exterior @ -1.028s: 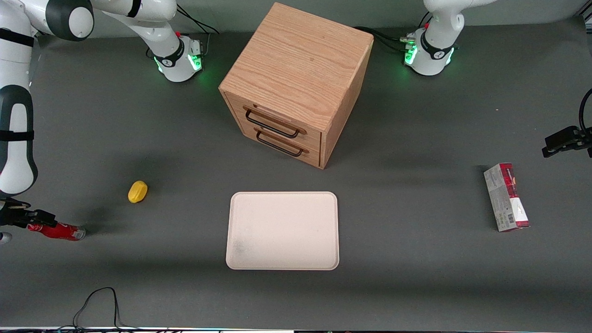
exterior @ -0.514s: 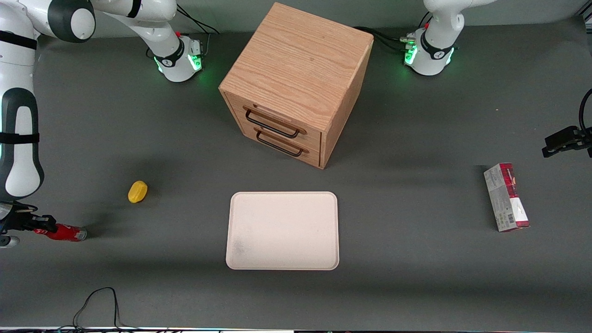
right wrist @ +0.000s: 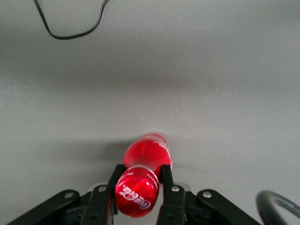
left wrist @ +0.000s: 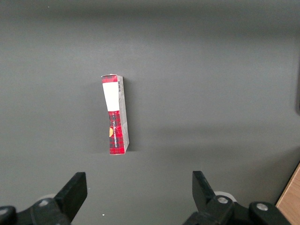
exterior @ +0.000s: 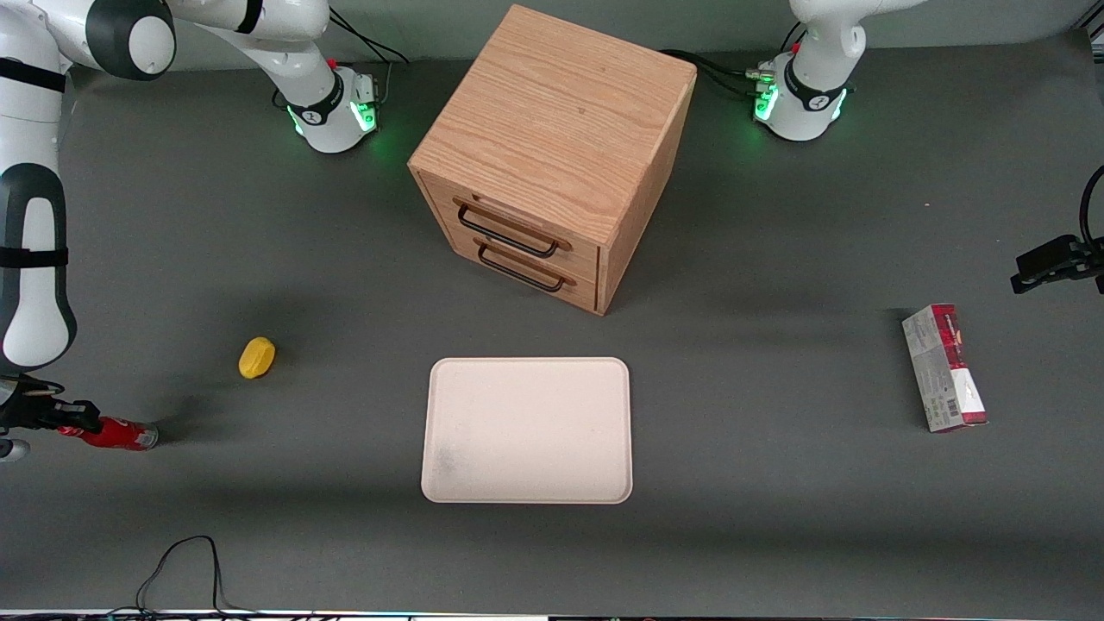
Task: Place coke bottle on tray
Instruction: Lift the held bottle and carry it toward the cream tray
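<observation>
The coke bottle (exterior: 116,433) is a small slim red bottle standing upright on the table at the working arm's end, its silvery base down. My gripper (exterior: 67,419) is at the bottle's cap end, well above the table, and is shut on its neck. In the right wrist view the red cap with white lettering (right wrist: 137,196) sits between the two black fingers (right wrist: 166,174), which press on both sides of it; the gripper (right wrist: 139,174) hides the neck. The pale cream tray (exterior: 528,429) lies flat mid-table, nearer the front camera than the cabinet, well apart from the bottle.
A yellow rounded lump (exterior: 257,357) lies close to the bottle, a little farther from the front camera. A wooden drawer cabinet (exterior: 552,155) stands mid-table. A red-and-grey carton (exterior: 944,367) lies toward the parked arm's end, also in the left wrist view (left wrist: 115,115). A black cable (exterior: 177,561) loops at the table's front edge.
The gripper slid a little farther along the bottle's neck and closed on it. The bottle shifted only slightly.
</observation>
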`<state>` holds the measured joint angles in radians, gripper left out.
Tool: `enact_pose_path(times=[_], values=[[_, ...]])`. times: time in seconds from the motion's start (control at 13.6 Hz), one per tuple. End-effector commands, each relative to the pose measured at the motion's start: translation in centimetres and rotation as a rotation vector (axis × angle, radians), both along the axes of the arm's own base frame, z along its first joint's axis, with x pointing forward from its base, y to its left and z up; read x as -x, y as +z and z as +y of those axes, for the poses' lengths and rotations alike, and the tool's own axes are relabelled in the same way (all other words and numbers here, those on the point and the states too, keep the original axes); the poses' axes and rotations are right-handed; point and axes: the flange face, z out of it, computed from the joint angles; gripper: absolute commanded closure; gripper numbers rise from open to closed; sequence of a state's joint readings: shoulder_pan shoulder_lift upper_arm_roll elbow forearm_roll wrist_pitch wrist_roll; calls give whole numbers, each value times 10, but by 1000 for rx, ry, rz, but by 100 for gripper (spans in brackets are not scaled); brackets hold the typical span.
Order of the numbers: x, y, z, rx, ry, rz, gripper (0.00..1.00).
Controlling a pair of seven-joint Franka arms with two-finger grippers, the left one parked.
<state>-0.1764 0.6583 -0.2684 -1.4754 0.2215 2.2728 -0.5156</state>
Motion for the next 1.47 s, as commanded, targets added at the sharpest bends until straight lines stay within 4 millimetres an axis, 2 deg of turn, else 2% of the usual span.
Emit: enact_pose_path(times=[0.0,0.22,0.51,0.66,0.81,0.95,1.1,1.25,1.39], values=[[-2,46,12,-44,-30,-15,100],[-8,110,63,-28,-60,17,100],[2,218,142,-82,-94,63,100],[9,269,196,-63,-93,88,100],[15,293,259,-76,-119,80,100],[19,297,331,-91,-188,72,100],[26,293,400,-77,-180,62,100],[24,277,447,-128,-206,36,100],[16,243,486,-188,-229,-8,100]])
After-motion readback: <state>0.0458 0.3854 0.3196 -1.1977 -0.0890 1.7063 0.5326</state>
